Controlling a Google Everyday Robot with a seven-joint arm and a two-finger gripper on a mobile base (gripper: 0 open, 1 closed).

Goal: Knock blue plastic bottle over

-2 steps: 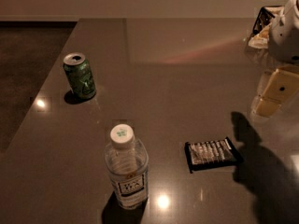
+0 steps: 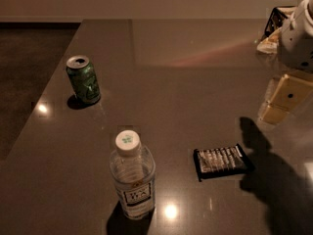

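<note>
The blue plastic bottle point(image 2: 131, 176) is a small clear water bottle with a white screw cap and a white-and-dark label. It stands upright on the dark table point(image 2: 171, 82) near the front, left of centre. My gripper point(image 2: 279, 102) hangs above the table at the right edge of the view, far to the right of the bottle and well apart from it. Its pale fingers point down and left, and its shadow falls on the table below.
A green drink can point(image 2: 84, 80) stands upright at the back left. A flat dark packet with a silvery face point(image 2: 221, 161) lies between the bottle and the gripper. Some items point(image 2: 274, 28) sit at the far right corner. The table's left edge drops to dark floor.
The gripper has shifted slightly left. The bottle, can and packet stand as before.
</note>
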